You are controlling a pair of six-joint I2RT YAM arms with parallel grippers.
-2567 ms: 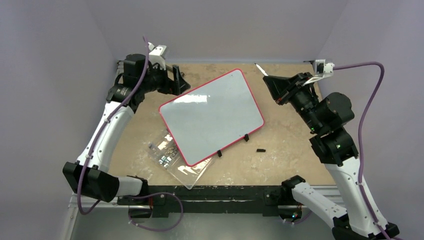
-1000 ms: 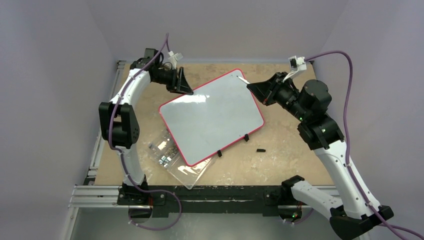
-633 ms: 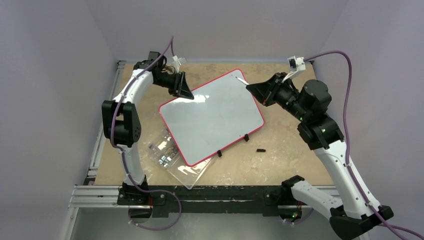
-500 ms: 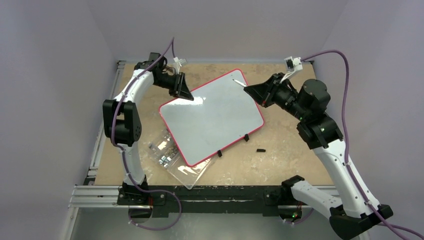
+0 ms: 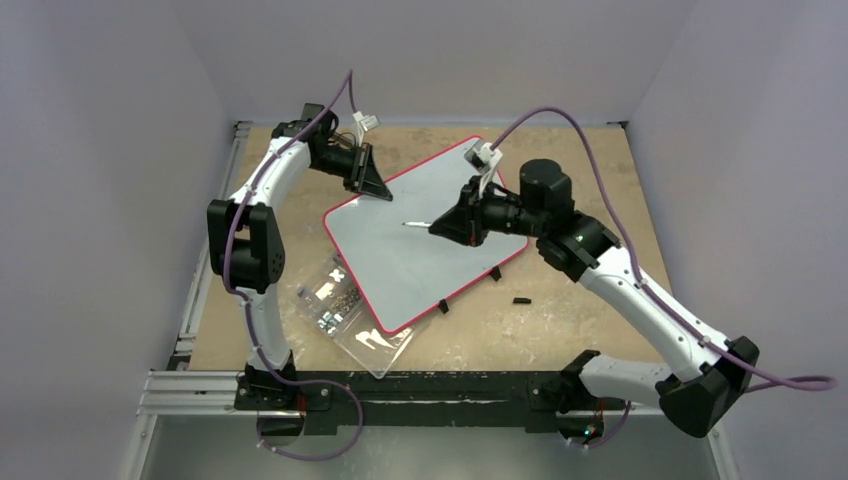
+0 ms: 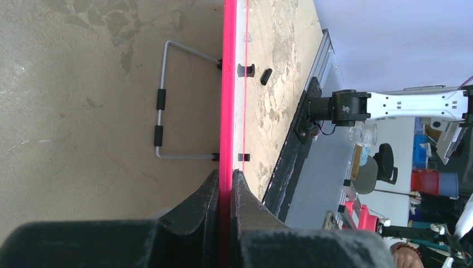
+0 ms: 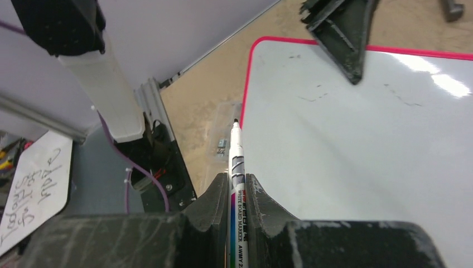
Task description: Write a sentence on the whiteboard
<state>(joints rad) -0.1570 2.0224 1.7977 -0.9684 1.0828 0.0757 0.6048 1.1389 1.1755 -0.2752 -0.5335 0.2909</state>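
- Far left: our left gripper is pinched tight on the red rim of the whiteboard, partway along its far left edge. So the board is pinned down for writing.
- Just below that, the board's near-left edge sits against a clear plastic box of screws, and seems to overlap it a bit.
- The board lies skewed in the middle of the table. Apart from a few faint smudges its face is bare, so none of the sentence is on it yet.
- The marker is uncapped, with its tip over the middle of the board, pointing left. We can't tell if it's touching.
- Our right gripper is clamped around the marker's barrel, with the nib sticking well out past the fingers.
- Right of the board there's a small black piece on the table. It might be the cap, but it's too small to say.
- Our read: we're at the very start of writing. Next up is easing the nib down to light contact. We should start the first letter near the board's edge so two lines fit.
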